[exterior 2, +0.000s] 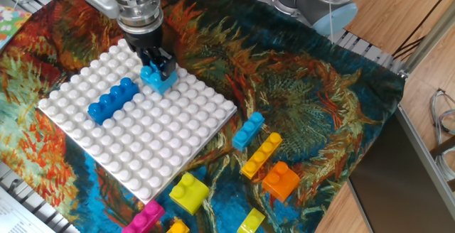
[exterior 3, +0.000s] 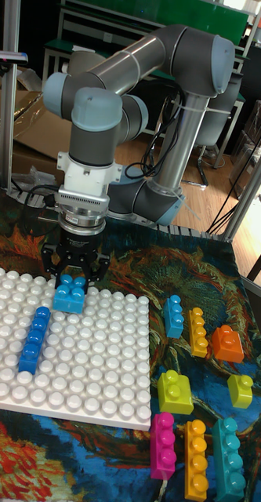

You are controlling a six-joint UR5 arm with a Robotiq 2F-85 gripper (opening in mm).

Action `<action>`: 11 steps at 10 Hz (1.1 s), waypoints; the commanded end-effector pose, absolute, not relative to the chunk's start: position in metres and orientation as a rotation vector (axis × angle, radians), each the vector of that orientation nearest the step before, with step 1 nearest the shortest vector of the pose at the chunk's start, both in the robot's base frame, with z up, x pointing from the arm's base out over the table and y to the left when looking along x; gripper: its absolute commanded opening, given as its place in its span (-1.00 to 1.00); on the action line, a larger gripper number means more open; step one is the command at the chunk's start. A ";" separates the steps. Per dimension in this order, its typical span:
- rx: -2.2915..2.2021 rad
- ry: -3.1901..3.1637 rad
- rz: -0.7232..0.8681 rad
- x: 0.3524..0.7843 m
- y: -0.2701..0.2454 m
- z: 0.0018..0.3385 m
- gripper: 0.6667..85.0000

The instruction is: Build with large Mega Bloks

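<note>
A big white studded baseplate (exterior 2: 142,155) (exterior 3: 91,376) lies at the left of the table. A long dark blue brick (exterior 2: 112,98) (exterior 3: 34,339) is seated on it near the left side. A small light blue brick (exterior 2: 159,79) (exterior 3: 70,296) sits on the plate's far edge. My gripper (exterior 2: 158,66) (exterior 3: 71,278) comes straight down onto it, and its dark fingers are shut on the light blue brick's sides.
Loose bricks lie right of the plate on the patterned cloth: light blue (exterior 2: 248,130), long orange (exterior 2: 261,155), short orange (exterior 2: 281,180), yellow (exterior 2: 188,192), pink (exterior 2: 144,217), small yellow (exterior 2: 251,221). A teal brick (exterior 3: 228,459) lies nearest the front.
</note>
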State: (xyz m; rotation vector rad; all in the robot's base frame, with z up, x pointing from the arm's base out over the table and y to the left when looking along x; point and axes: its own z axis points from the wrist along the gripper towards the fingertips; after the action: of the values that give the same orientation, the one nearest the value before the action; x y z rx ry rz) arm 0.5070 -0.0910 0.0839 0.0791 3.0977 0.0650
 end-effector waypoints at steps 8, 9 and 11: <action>0.126 3.103 0.073 0.502 -0.089 0.081 -0.98; 0.116 3.102 0.073 0.502 -0.092 0.080 -0.98; 0.102 3.096 0.080 0.501 -0.095 0.079 -0.98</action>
State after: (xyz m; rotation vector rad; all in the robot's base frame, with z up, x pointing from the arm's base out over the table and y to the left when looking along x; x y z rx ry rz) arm 0.5006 -0.0930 0.0797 0.1132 3.1049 0.0602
